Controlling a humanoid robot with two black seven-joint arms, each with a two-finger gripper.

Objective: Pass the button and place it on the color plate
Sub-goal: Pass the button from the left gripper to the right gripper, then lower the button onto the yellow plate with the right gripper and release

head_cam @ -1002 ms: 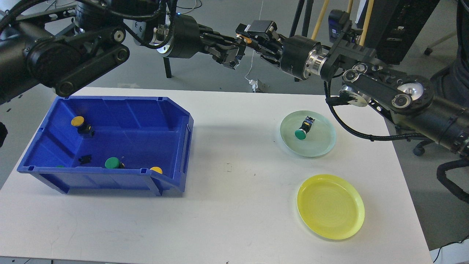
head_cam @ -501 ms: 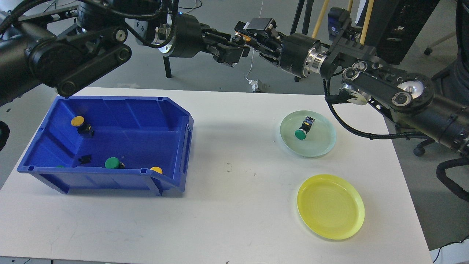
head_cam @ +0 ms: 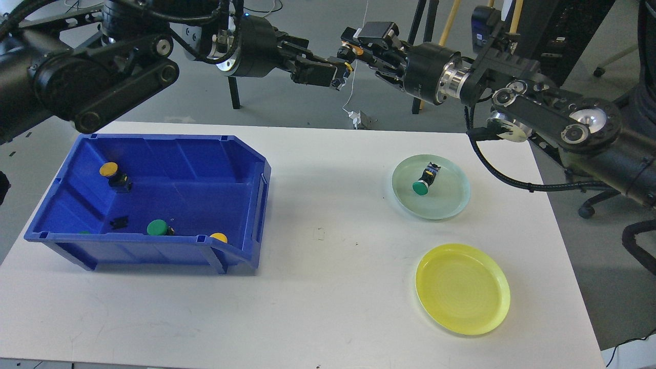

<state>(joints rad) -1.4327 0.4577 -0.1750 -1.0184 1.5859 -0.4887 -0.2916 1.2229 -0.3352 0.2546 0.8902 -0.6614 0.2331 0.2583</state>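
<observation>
Both grippers meet high above the table's far edge. My right gripper (head_cam: 354, 52) is shut on a yellow-orange button (head_cam: 358, 50). My left gripper (head_cam: 339, 77) sits just left of and below it, its fingers apart and holding nothing. A green button (head_cam: 421, 188) lies on its side on the pale green plate (head_cam: 453, 205). The yellow plate (head_cam: 462, 289) at the front right holds nothing. The blue bin (head_cam: 205, 154) at the left holds a yellow button (head_cam: 108, 169), a green button (head_cam: 156, 227) and another yellow button (head_cam: 219, 238).
The white table (head_cam: 328, 215) carries the bin at the left and the two plates at the right. Tripod legs (head_cam: 416, 31) and a dangling white cable (head_cam: 353, 110) stand behind the far edge. A chair base (head_cam: 589, 207) is at the right.
My right gripper has drawn back slightly to the right with the yellow-orange button. My left gripper has opened its fingers wide.
</observation>
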